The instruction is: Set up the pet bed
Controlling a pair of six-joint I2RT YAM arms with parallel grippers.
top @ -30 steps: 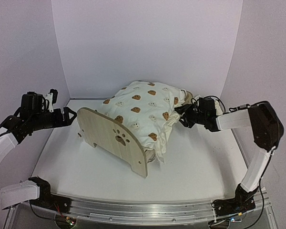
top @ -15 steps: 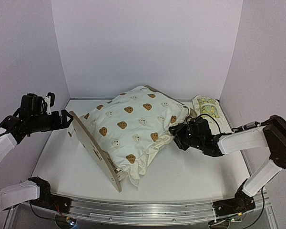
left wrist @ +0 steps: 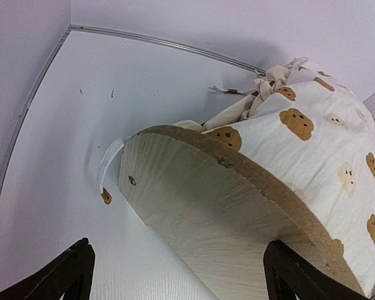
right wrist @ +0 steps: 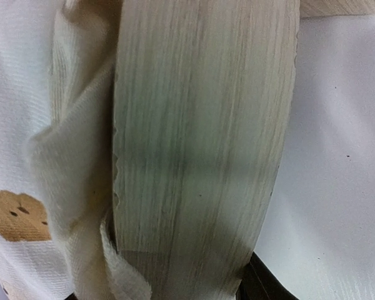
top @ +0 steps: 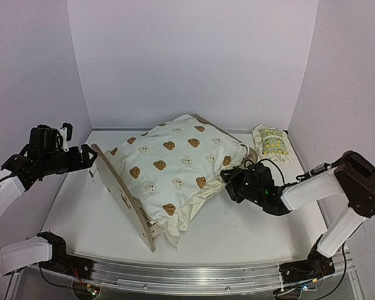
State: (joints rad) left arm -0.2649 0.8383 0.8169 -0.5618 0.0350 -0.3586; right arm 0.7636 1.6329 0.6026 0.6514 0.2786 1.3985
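Clamping pet bed (top: 122, 189) w/ R fingers (right wrist: 260, 287); L fingers (left wrist: 65, 278) spread.

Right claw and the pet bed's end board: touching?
Touching. The right wrist view shows the pet bed end board wedged in the right claw, its edge pressed against a dark finger at the bottom.

The cushion (top: 175, 164) lies on the pet bed (top: 122, 194) (pillow (top: 272, 142) behind, right).
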